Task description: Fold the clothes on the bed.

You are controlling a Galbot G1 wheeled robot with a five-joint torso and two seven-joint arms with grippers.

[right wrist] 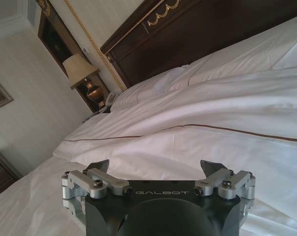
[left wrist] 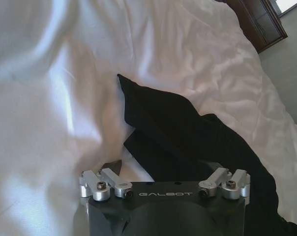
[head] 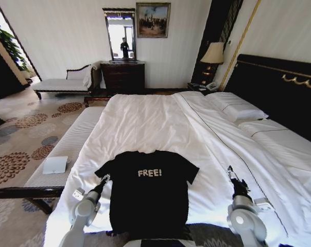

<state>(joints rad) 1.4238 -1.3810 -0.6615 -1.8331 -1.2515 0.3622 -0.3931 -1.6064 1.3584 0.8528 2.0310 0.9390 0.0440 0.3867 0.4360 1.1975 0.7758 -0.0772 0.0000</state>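
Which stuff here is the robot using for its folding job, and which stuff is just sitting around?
For the job:
- black T-shirt, lying flat
- bed under it
- left tool, open, by the shirt's sleeve
- right tool, open, over bare sheet

Just lying about:
- white pillows
- pale bench with a white card
- lamp
- dark dresser

Both arms reached forward, low down. The left gripper (head: 105, 178) had its fingers spread wide apart. The right gripper (head: 231, 170) had its fingers wide apart too.
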